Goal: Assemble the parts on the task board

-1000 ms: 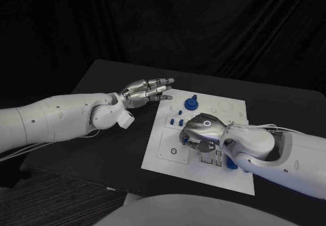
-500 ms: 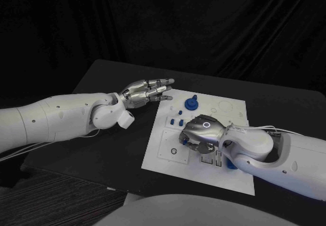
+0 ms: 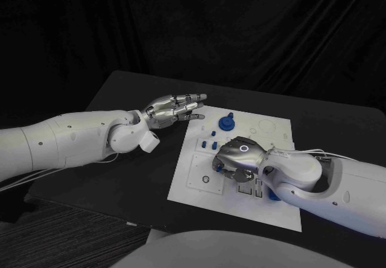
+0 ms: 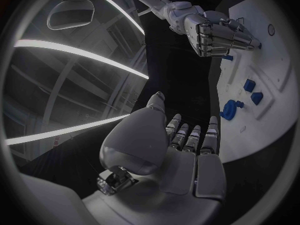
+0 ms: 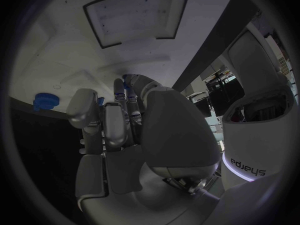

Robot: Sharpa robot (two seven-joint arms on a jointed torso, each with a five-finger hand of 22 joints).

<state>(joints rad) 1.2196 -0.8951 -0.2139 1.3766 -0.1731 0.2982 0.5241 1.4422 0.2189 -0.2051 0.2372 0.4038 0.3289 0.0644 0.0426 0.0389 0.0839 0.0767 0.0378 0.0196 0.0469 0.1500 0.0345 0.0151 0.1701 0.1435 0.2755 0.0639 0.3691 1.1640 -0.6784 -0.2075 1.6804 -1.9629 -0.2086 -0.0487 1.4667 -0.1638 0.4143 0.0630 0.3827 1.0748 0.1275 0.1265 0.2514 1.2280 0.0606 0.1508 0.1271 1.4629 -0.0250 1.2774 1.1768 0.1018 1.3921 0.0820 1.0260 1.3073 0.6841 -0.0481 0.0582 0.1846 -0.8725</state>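
Observation:
The white task board [image 3: 211, 187] lies in the middle of the black table. My right hand [image 3: 239, 159] is curled down over the board's middle, and a small blue part [image 5: 127, 79] shows pinched at its fingertips. A round blue part [image 3: 227, 121] stands near the board's far edge, with small blue parts [image 3: 210, 145] just in front of it. My left hand [image 3: 172, 108] hovers open with its fingers stretched out beside the board's far left corner. In the left wrist view, the left hand [image 4: 187, 150] points toward the board [image 4: 269, 85], the round part [image 4: 231, 109] and the right hand [image 4: 219, 32].
Another blue part [image 3: 273, 194] peeks out under my right forearm at the board's near side. A dark-edged square recess [image 5: 134, 17] is set in the board [image 5: 69, 60]. Bare black table [image 3: 120, 178] lies left of the board, under my left arm.
My right hand has sunk very slightly over the board's middle. The left hand and the loose blue parts have stayed where they were.

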